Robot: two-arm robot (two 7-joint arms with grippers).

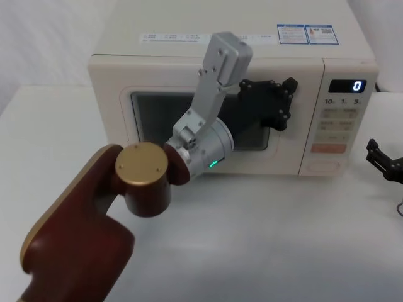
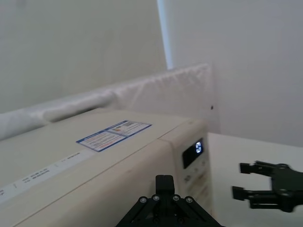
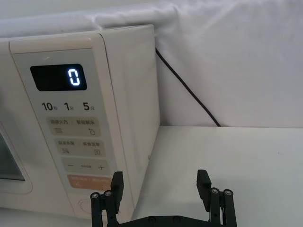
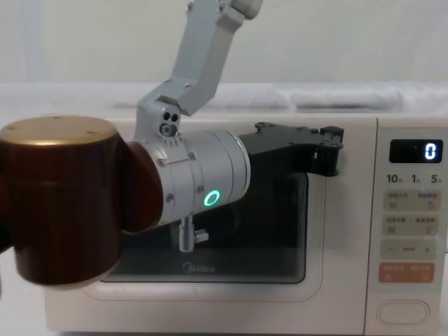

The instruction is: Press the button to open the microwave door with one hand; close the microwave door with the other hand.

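Note:
The microwave door (image 1: 113,94) is a cream panel with a dark window, and it looks flush with the oven front; the chest view also shows the door (image 4: 210,292). My left gripper (image 1: 288,102) reaches across the window to the door's upper right corner, close against it. In the left wrist view the left gripper (image 2: 164,182) has its fingers together in front of the oven's front face. My right gripper (image 3: 160,182) is open just right of the control panel, level with the oval button (image 3: 87,207) at the panel's bottom. The head view shows the right gripper (image 1: 371,151) off the microwave's right side.
The control panel (image 1: 340,119) has a display reading 0 and an orange key (image 1: 329,148) above the oval button (image 1: 324,167). A black cable (image 3: 189,92) runs down behind the oven's right side. White tabletop lies in front and to the right.

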